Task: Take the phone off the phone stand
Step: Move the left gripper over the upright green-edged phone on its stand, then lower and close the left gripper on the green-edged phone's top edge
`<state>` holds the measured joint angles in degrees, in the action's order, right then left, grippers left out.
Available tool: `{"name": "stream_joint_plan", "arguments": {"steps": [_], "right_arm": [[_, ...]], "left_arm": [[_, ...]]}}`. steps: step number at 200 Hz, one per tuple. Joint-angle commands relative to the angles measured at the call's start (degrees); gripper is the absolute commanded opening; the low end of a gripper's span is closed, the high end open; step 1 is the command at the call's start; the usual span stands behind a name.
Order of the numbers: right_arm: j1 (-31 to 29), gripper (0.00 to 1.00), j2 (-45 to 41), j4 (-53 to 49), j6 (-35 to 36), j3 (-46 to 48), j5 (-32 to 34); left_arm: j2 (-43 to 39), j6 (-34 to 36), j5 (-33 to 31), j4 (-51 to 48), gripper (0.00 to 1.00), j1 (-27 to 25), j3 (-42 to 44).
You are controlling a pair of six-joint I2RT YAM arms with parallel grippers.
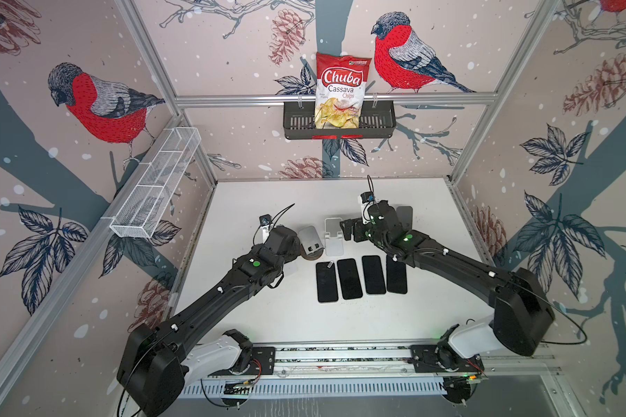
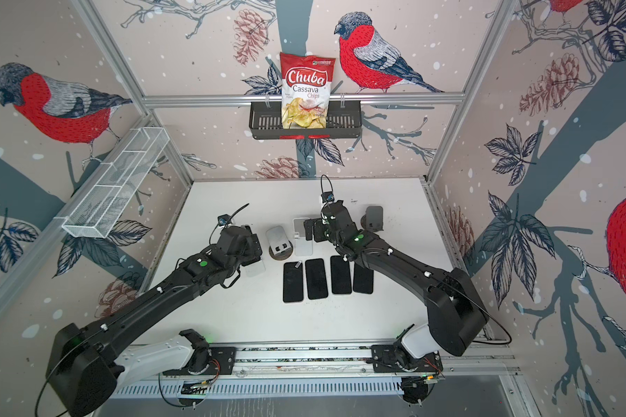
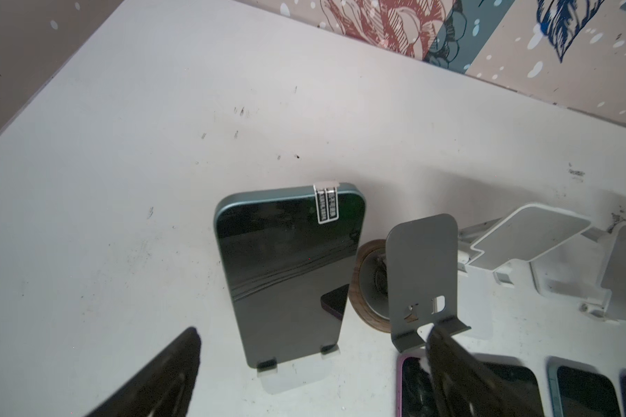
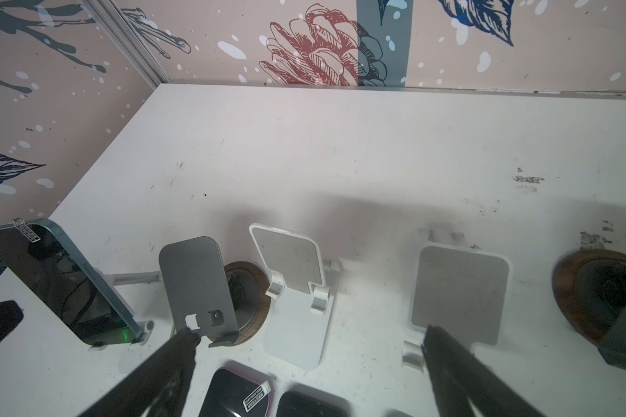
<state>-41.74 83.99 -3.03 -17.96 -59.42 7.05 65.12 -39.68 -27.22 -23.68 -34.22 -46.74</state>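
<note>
In a top view the left end effector (image 2: pixel 255 249) hovers at 9 o'clock from the right end effector (image 2: pixel 308 231); four phones (image 2: pixel 317 278) lie flat on the tabletop (image 2: pixel 232 202) at their 6 o'clock. The left wrist view shows its jaws spread wide just short of the phone (image 3: pixel 290 274), propped on its phone stand (image 3: pixel 286 382), lips catching the lower edge. In the right wrist view the right end effector gapes empty over a white stand (image 4: pixel 286 260).

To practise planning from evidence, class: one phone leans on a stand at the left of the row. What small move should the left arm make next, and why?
Probably ease the left gripper forward until its jaws straddle the phone's long edges. The phone leans on the white stand, untouched. The jaws stand open just short of it, one to each side.
</note>
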Motion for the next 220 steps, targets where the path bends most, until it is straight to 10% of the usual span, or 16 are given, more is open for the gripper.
{"name": "stream_joint_plan", "arguments": {"steps": [1,220], "right_arm": [[0.45,0.99,-0.99,2.46,0.65,0.89,-0.34],[3.13,0.99,-3.78,4.28,0.47,5.07,-2.22]], "left_arm": [[0.73,-1.53,-0.53,-2.42,0.96,0.11,-0.85],[10.35,-6.34,-7.3,-2.69,0.94,0.12,-4.04]]}}
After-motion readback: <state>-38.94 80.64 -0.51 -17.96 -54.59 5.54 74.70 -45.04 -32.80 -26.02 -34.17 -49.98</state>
